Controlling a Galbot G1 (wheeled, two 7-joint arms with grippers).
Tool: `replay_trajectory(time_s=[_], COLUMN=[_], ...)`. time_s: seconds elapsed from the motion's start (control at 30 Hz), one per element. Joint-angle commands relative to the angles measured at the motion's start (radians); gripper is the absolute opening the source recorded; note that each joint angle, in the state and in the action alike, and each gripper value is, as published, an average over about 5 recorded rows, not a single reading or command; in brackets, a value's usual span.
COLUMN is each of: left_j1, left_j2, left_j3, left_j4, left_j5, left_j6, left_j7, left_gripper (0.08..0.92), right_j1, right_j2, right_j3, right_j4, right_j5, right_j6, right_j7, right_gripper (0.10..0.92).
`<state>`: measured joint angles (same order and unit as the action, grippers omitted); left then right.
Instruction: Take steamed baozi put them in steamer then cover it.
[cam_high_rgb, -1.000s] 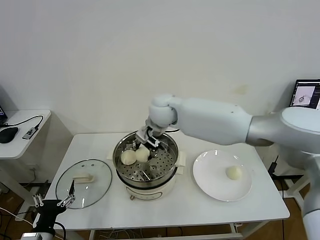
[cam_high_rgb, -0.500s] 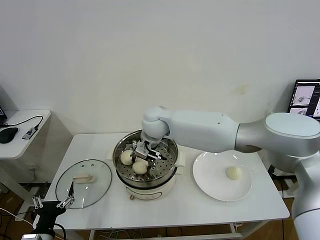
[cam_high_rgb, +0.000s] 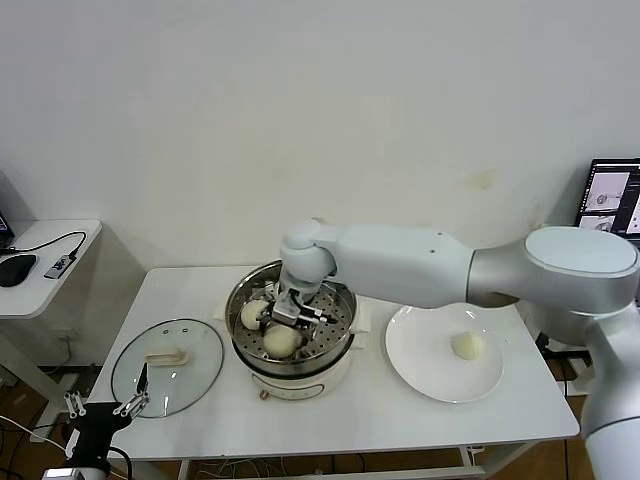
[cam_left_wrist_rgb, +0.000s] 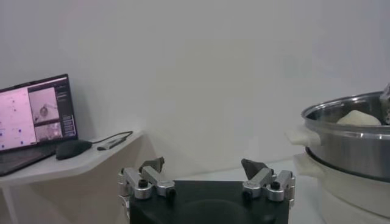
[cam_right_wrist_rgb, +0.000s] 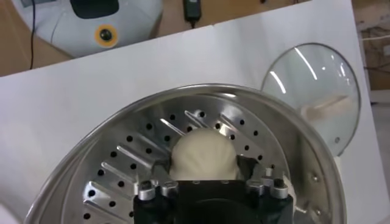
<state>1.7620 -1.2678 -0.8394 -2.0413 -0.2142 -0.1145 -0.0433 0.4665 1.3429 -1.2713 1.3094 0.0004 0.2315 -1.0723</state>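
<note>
The steel steamer (cam_high_rgb: 300, 366) stands mid-table on its cream base. My right gripper (cam_high_rgb: 284, 334) reaches down into it, its fingers open around a cream-white baozi (cam_high_rgb: 282, 342) that rests on the perforated tray (cam_right_wrist_rgb: 122, 164). In the right wrist view this baozi (cam_right_wrist_rgb: 203, 152) fills the gap between the fingers. A second baozi (cam_high_rgb: 252, 314) lies in the steamer's left part. Another baozi (cam_high_rgb: 467, 346) sits on the white plate (cam_high_rgb: 425, 365). The glass cover (cam_high_rgb: 190, 372) lies flat left of the steamer. My left gripper (cam_high_rgb: 105, 406) is parked open above the table's front left corner.
A side table (cam_high_rgb: 45, 285) with a mouse and a cable stands at the far left. A monitor (cam_high_rgb: 612, 188) is at the far right. The left wrist view shows the steamer's wall (cam_left_wrist_rgb: 353, 146), a baozi (cam_left_wrist_rgb: 358, 118) above its rim, and a laptop (cam_left_wrist_rgb: 33, 115).
My right gripper has moved down and toward the steamer's front with the baozi, which now rests on the tray. The left arm has not moved.
</note>
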Motion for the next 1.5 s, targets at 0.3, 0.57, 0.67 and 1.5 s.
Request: replay_trajectory(time_s=[0.3, 0.57, 0.67, 1.5], left_j1=[0.001, -0.010, -0.018, -0.030], left_j2=[0.022, 0.042, 0.050, 0.066], left_j3=[-0.013, -0.006, 0.005, 0.032], left_j4=[-0.004, 0.001, 0.007, 0.022], left_j5=[-0.007, -0.012, -0.011, 0.001], left_j6=[0.006, 0.011, 0.012, 0.019], left_j7=[0.001, 0.001, 0.002, 0.002], left_gripper=[0.823, 0.823, 0.823, 0.823], right_j1=[0.117, 0.092, 0.056, -0.561], right_j2=[-0.277, -0.569, -0.678, -0.742], right_j3=[0.084, 0.112, 0.124, 0.583], right_j4=[0.119, 0.208, 0.242, -0.022], right_j5=[0.127, 0.144, 0.119, -0.177], right_j6=[-0.452, -0.640, -0.647, -0.546], right_j7=[-0.044, -0.011, -0.011, -0.003], right_gripper=[0.823, 0.823, 0.823, 0.823])
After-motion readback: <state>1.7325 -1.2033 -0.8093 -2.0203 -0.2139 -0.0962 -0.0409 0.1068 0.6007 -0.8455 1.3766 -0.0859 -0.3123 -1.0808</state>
